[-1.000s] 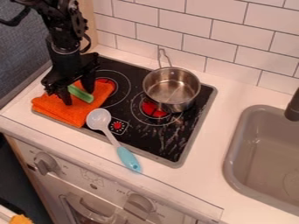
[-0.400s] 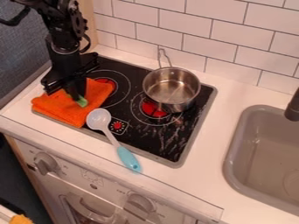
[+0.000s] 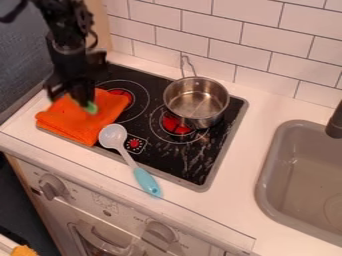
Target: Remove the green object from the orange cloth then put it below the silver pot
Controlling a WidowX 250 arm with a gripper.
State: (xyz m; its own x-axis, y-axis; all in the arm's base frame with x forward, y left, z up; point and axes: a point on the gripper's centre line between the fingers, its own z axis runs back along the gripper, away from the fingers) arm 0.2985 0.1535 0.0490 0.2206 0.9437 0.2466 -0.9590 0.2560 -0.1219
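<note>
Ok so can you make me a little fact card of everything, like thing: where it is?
green object: held by the gripper, at the orange cloth
gripper: above the cloth
orange cloth: left part of the stovetop
silver pot: back right of the stovetop, nothing in it
spoon: white bowl on the stovetop, blue handle past the front edge
sink: right of the stovetop

Over the black stovetop [image 3: 147,119], I have open room between my fingers [image 3: 85,103] and the silver pot [image 3: 197,104]. The pot's wall bars the way there, and its handle [image 3: 188,66] juts toward the tiles [image 3: 230,46]. The spoon [image 3: 126,154] slants across the front edge. Counter [image 3: 259,102] leaves me a lane between stovetop and sink [image 3: 270,172].
</note>
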